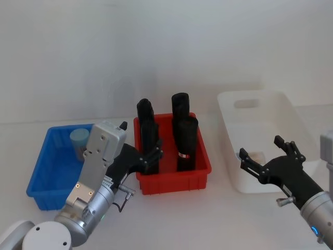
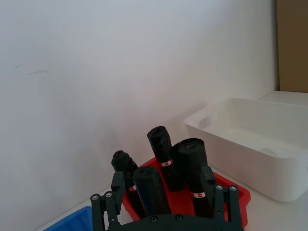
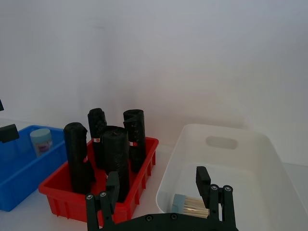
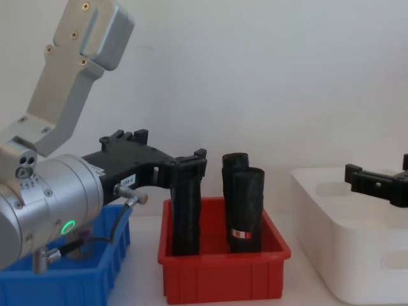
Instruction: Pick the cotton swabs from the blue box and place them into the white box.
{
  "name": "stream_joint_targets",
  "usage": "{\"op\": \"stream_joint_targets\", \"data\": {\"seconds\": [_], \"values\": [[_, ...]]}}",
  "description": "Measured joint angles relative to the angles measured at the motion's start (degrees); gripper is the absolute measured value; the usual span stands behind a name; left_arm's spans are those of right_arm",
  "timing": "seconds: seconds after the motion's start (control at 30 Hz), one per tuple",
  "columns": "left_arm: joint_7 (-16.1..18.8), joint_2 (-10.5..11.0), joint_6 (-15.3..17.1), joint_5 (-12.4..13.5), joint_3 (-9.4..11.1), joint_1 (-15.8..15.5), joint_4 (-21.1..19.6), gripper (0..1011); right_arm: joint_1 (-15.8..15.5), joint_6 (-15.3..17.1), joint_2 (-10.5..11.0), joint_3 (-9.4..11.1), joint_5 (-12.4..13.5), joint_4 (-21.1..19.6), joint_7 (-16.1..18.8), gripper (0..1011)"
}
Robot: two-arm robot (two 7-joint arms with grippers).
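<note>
One jar of cotton swabs (image 1: pixel 79 140) with a light blue lid stands upright in the far corner of the blue box (image 1: pixel 49 179). Another jar of cotton swabs (image 3: pixel 192 204) lies on its side on the floor of the white box (image 1: pixel 291 117). My left gripper (image 1: pixel 140 139) is open and empty. It hovers between the blue box and the red bin, to the right of the standing jar. My right gripper (image 1: pixel 260 147) is open and empty over the near end of the white box, above the lying jar.
A red bin (image 1: pixel 174 179) holding several tall black rolls (image 1: pixel 186 143) stands between the blue box and the white box, right in front of my left gripper's fingers (image 2: pixel 118 185). A white wall closes off the back of the table.
</note>
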Motion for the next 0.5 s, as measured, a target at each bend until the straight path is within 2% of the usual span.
{"op": "stream_joint_targets", "data": {"seconds": [0.23,0.5], "values": [[0.0,0.0,0.0,0.0,0.0,0.0,0.0,1004,1.7,-0.1,-0.7,-0.2,-1.4,2.3,2.1,1001],[0.0,0.0,0.0,-0.1,0.0,0.0,0.0,1004,6.8,-0.9,-3.1,-1.1,-4.5,8.8,6.5,1002]]}}
